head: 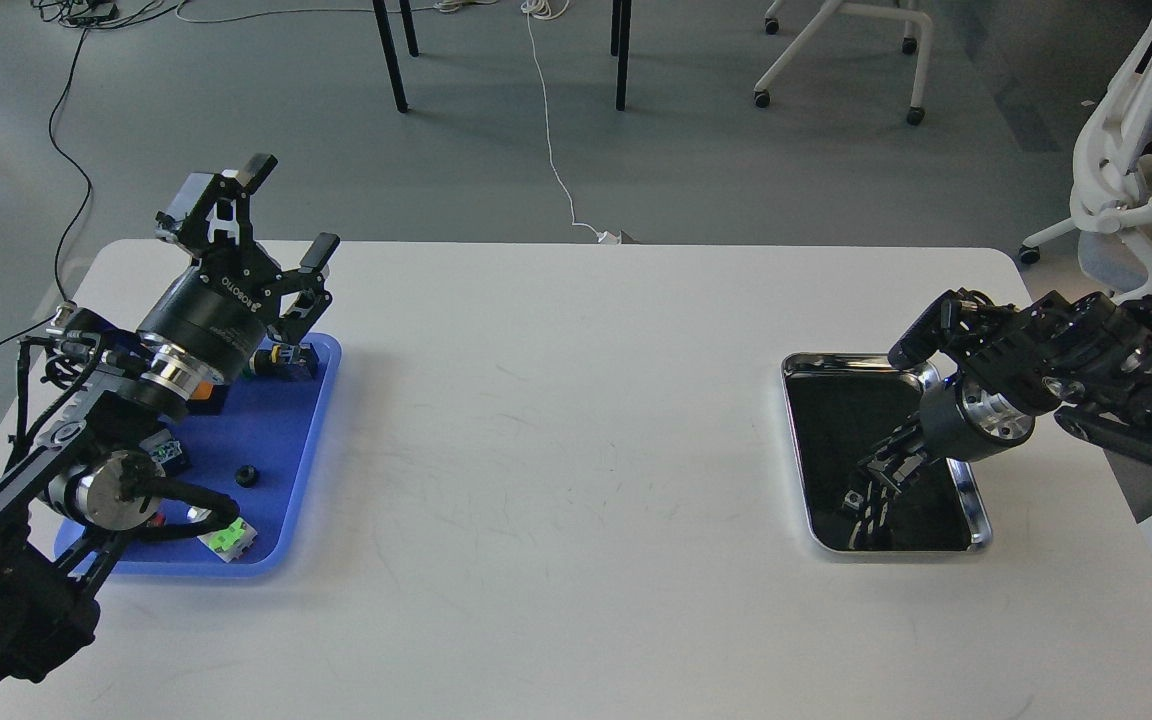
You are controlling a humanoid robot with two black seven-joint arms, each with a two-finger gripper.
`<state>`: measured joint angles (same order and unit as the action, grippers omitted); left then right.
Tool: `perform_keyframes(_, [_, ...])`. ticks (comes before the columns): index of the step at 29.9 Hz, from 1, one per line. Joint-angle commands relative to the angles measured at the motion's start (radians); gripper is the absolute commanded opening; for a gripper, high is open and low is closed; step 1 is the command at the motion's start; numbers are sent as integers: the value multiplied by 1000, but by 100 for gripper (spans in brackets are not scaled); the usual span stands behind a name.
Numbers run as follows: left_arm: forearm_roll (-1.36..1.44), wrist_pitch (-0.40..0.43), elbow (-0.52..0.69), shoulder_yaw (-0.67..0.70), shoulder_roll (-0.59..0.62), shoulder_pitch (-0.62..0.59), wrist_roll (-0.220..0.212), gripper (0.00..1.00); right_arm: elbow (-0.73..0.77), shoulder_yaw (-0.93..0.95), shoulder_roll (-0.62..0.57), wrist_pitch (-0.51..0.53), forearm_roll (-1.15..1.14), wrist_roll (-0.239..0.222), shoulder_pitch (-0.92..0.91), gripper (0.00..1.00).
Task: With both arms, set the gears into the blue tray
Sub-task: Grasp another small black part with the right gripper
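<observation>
Nearest you, your left arm rises over the blue tray, where one gear lies on the floor, its left gripper spread wide and empty, while your right gripper dips into the steel tray, its fingers too dark to read.

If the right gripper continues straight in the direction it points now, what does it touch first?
Most likely the dark floor of the steel tray: the right gripper points down into it. Its fingers merge with their reflection, so the remaining gap is unclear.
</observation>
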<state>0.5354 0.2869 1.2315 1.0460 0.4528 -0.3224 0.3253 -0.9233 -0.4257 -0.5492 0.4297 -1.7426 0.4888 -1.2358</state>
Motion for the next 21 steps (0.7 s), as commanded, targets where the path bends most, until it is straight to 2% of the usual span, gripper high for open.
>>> perform_keyframes(1, [0,0,0,0,0,-1,-2,98,-2,1,-1,0,6,0,-2,20])
perform_keyframes(7, [0,0,0,0,3,-1,-5,98,-28,15,-28,-5,21,0,-27,20])
perform_keyframes(13, [0,0,0,-1,-2,-1,-5,98,-146,24,-54,11,175,0,-186,20])
perform_keyframes(16, [0,1,0,-1,-2,-1,-5,98,-155,25,-12,41,244,0,-249,20])
perform_keyframes(21, [0,12,17,-1,4,-1,-6,98,-140,18,142,54,290,0,-274,20])
